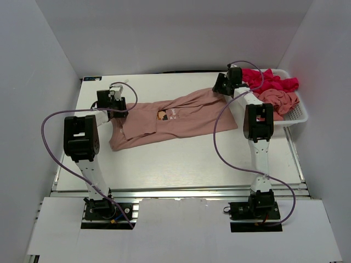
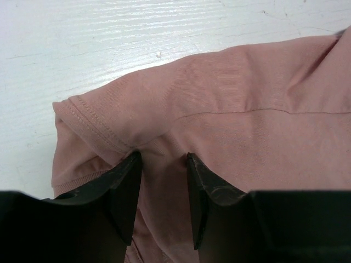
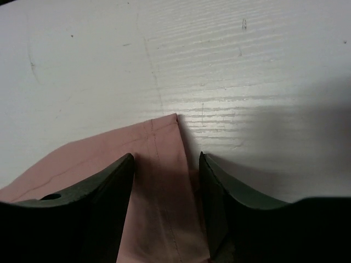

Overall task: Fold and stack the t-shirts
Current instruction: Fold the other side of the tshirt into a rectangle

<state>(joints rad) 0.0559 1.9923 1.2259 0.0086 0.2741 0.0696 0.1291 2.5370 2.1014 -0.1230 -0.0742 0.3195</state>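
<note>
**Salmon t-shirt partly folded into a long strip; both pincers parted over its ends**

We find the table (image 1: 164,170) carrying 1 salmon t-shirt (image 1: 186,123), laid diagonally from beside the left arm to the far right, print side up. The white basket (image 1: 300,114) sits at the table's right edge and holds a magenta t-shirt (image 1: 271,82) and a second salmon t-shirt (image 1: 278,101). No folded stack shows yet.

The left gripper (image 2: 163,158) stands with jaws parted over the sleeve end, with cloth lying in the gap and nothing pinched. The right gripper (image 3: 166,156) is likewise spread and straddles the hem corner (image 3: 167,125).

We judge the step in hand to be a later fold or a straightening of the first. To do it well, each pincer should bite only the edge, catch both layers, and lift low. The 2 arms should travel together so the cloth does not drag or bunch.

Only the top view gives the shirt's full lie, the chest print (image 1: 167,114) and the basket. Only the left wrist view shows the stitched sleeve hem (image 2: 90,118) and a raised ridge of cloth running into the jaws. Only the right wrist view shows the corner lying flat on the table.
</note>
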